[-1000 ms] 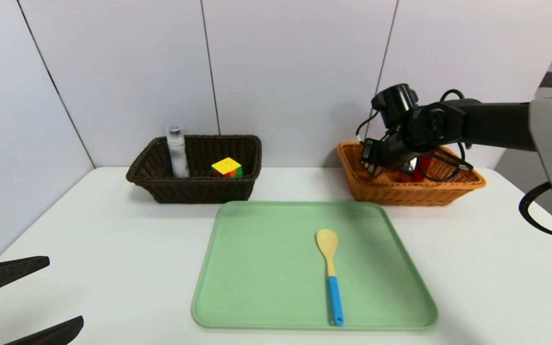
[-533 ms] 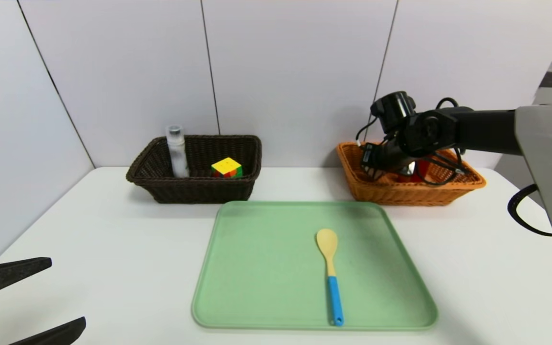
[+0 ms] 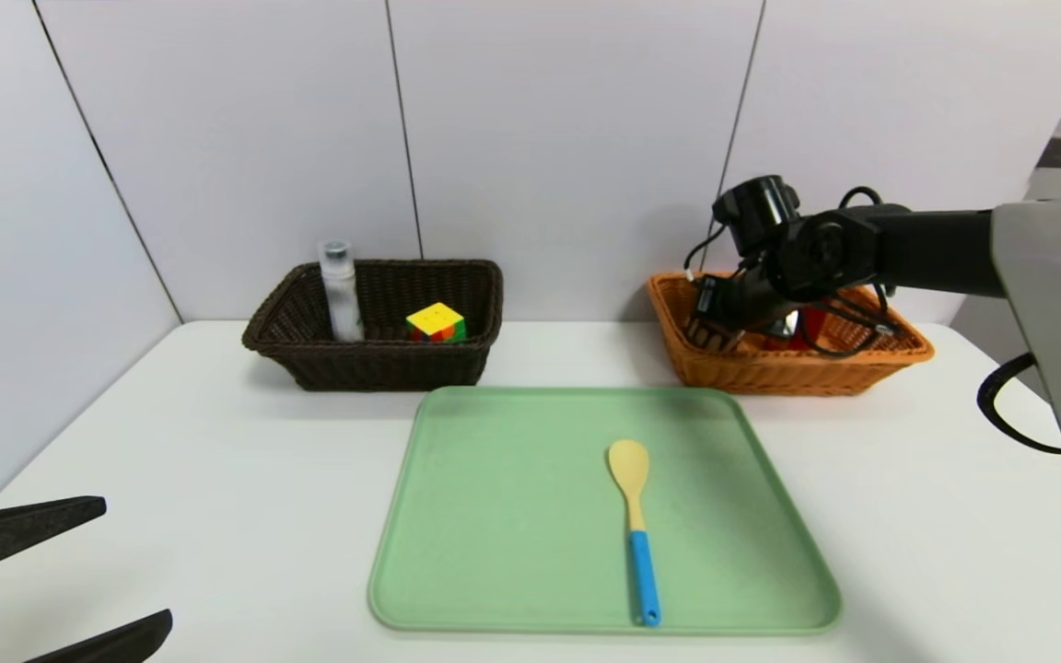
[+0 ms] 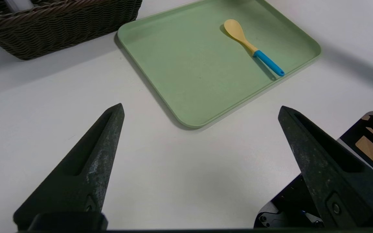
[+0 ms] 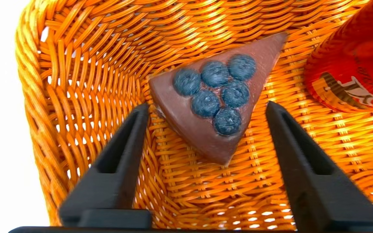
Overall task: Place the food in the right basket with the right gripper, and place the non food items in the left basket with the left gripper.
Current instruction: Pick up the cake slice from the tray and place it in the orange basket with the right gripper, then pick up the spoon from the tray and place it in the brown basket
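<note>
Right gripper: spread, inside orange basket | cake wedge: on basket floor between fingertips, released | can: beside.

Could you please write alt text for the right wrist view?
A chocolate cake wedge topped with blueberries lies on the floor of the orange wicker basket, between the open right gripper fingers, with a red can beside it.

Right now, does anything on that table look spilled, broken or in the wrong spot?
Nothing stands out. The cake wedge lies intact in the orange basket beside the red can; bottle and cube sit in the dark basket. The spoon waits on the green tray.
</note>
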Motion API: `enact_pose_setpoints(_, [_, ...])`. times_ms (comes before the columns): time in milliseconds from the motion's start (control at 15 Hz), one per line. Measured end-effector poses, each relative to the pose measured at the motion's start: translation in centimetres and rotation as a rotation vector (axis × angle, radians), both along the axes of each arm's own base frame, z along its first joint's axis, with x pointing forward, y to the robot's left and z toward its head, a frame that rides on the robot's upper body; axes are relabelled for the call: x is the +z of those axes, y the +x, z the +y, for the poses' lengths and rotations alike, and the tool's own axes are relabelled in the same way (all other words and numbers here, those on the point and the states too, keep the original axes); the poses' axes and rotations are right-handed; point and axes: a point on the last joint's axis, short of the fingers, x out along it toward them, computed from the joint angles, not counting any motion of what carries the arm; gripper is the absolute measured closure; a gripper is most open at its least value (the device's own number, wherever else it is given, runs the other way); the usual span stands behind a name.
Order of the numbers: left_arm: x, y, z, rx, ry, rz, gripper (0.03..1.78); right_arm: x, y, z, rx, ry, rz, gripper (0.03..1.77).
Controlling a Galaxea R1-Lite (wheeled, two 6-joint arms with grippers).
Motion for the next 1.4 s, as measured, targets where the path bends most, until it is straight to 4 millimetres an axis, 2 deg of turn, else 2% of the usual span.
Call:
enact_pose_setpoints(133, [0.0,0.0,0.0,0.001,0.002,0.002,0.12,1.0,-0.5,0.1,0.006,0.002,-0.016,0.41])
enact_pose_setpoints(333, [0.0,0.3,-0.1,0.001,0.005,0.009,0.12,4.7,-2.5,0.2,0.023,0.019,-0.086,0.31])
enact_pose_setpoints(600, [1.0,1.7,-0.8,0.005,0.006,0.018,0.12,11.4,-8.1,-0.1,0.106,-0.017,-0.152,0.22])
enact_pose_setpoints(800, [3.3,4.5,-2.1,0.032,-0.017,0.055,0.12,14.8,-12.5,-0.9,0.14,-0.031,-0.16,0.18])
enact_pose_setpoints(1000, [4.5,9.0,-4.2,0.091,0.011,0.138,0.12,17.8,-18.3,-2.5,0.189,-0.062,-0.15,0.15])
enact_pose_setpoints(1200, [4.7,12.9,-7.5,0.114,0.084,0.223,0.12,18.0,-24.3,-4.7,0.237,-0.144,-0.089,0.13])
enact_pose_setpoints(1400, [4.2,15.0,-12.3,0.102,0.13,0.301,0.12,16.8,-28.3,-7.0,0.207,-0.168,-0.103,0.12])
